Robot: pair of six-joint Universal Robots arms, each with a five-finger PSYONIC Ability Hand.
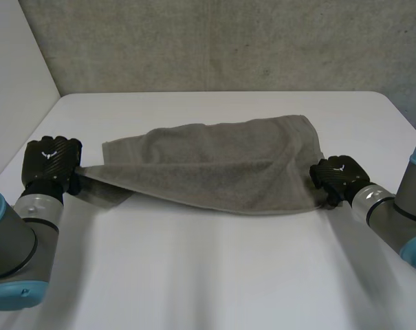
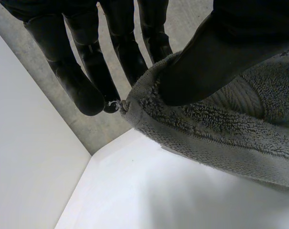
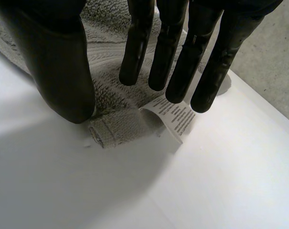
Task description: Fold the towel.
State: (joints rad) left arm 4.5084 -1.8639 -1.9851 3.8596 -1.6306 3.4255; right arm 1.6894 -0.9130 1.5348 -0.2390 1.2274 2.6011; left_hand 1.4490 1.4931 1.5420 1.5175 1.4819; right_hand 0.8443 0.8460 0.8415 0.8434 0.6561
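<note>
Table (image 1: 214, 275): white and smooth, filling the near ground of the head view; its far edge meets the wall.
Wall (image 1: 228, 41): rough grey, concrete-like, behind the table – a plain white panel (image 1: 15, 69) stands along the table's left side.
Towel (image 1: 214, 165): grey terry, loosely doubled over lengthwise, stretched across the middle of the table from one hand to the other. Its top is creased and uneven. The left end narrows to a taut strip, and the right end is broader and lies on the table in a soft curve.
Label (image 3: 175, 119): a small white printed strip at the towel's right corner, curling up off the table beside the hemmed corner.
Left hand (image 1: 53, 159): at the towel's left corner – the thumb (image 2: 220, 52) lies on top of the cloth and the straight fingers (image 2: 82, 81) are behind it, so the corner is pinched between them and held up off the table.
Right hand (image 1: 338, 177): at the towel's right corner, which lies on the table under it. The fingers (image 3: 182, 62) are straight, set apart from the thumb (image 3: 58, 71) and pointing down over the cloth and label. The thumb's tip is at the cloth near the hem, and nothing is gripped.
</note>
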